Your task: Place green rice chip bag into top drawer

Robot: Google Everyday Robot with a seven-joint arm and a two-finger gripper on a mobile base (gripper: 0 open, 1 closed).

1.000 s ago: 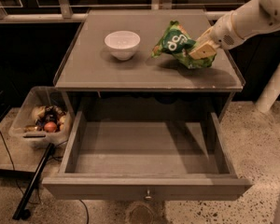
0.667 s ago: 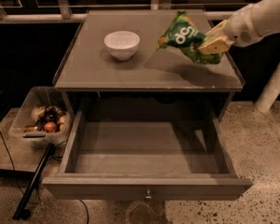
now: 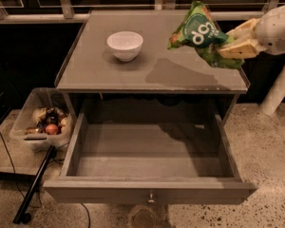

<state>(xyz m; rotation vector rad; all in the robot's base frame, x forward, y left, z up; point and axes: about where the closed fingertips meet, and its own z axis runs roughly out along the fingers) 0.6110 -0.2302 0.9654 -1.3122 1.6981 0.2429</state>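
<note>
The green rice chip bag (image 3: 199, 32) hangs in the air above the right part of the grey cabinet top (image 3: 147, 70), clear of the surface. My gripper (image 3: 235, 42) comes in from the right edge and is shut on the bag's right side, with its cream fingers (image 3: 237, 49) pinching the crinkled foil. The top drawer (image 3: 149, 191) is pulled fully open below, its inside bare and its small round knob (image 3: 151, 198) at the front middle. The bag is above and behind the drawer's right half.
A white bowl (image 3: 125, 45) stands on the cabinet top left of centre. A clear plastic bin (image 3: 40, 122) with small items sits on the floor to the left, by a black pole (image 3: 35, 184). A white post (image 3: 280, 87) stands at the right.
My gripper has lifted the bag off the cabinet top and carried it up and slightly right; it was resting on the surface a second ago.
</note>
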